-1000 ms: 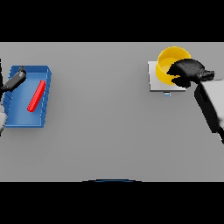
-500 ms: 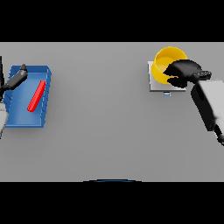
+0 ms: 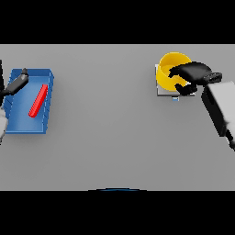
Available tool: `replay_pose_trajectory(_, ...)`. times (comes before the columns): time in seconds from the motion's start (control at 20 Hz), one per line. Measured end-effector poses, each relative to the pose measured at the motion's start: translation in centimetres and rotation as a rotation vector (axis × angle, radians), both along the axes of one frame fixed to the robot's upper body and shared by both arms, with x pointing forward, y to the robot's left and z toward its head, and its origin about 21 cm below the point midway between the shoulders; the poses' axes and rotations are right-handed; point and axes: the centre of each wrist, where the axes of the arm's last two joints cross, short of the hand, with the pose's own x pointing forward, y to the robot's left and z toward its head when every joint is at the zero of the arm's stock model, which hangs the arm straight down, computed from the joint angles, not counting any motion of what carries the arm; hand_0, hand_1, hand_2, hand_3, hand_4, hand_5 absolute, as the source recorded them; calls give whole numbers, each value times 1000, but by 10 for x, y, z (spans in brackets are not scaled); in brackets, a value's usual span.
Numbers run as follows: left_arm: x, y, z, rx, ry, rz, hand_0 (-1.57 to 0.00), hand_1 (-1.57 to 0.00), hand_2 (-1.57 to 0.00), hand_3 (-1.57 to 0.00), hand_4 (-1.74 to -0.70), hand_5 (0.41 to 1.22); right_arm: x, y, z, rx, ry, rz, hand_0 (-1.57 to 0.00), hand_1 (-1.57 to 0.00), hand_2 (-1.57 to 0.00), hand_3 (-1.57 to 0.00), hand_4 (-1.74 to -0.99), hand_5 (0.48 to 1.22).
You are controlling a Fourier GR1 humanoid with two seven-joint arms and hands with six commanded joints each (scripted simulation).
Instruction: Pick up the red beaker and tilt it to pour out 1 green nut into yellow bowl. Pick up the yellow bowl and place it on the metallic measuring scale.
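One yellow bowl (image 3: pixel 170 69) on one scale (image 3: pixel 164 92), right hand (image 3: pixel 190 75) curled round its rim.

A flat grey table (image 3: pixel 110 137) fills the wide middle band of the view (evenly lit, with no strong shadows).

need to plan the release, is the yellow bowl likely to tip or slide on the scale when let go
Probably stable: the yellow bowl looks wide and low, sitting on the flat metallic scale. It overhangs the plate's far edge, so a nudge from the right hand might shift it.
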Motion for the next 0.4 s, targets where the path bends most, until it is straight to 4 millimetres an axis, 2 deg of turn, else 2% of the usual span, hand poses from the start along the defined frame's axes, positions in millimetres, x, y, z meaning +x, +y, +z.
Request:
replay_pose_trajectory(0.1,3,1,0,-3,-2,4,1,1,1,1,-726,665,1,5,-3,20,-8,10,-84,-75,-99,-296,-1530,809)
replay_pose_trajectory(0.4,4,0,-1,-1,1,3,1,1,1,1,-726,665,2,-2,-3,8,18,-41,-21,-19,-25,-146,-1478,738)
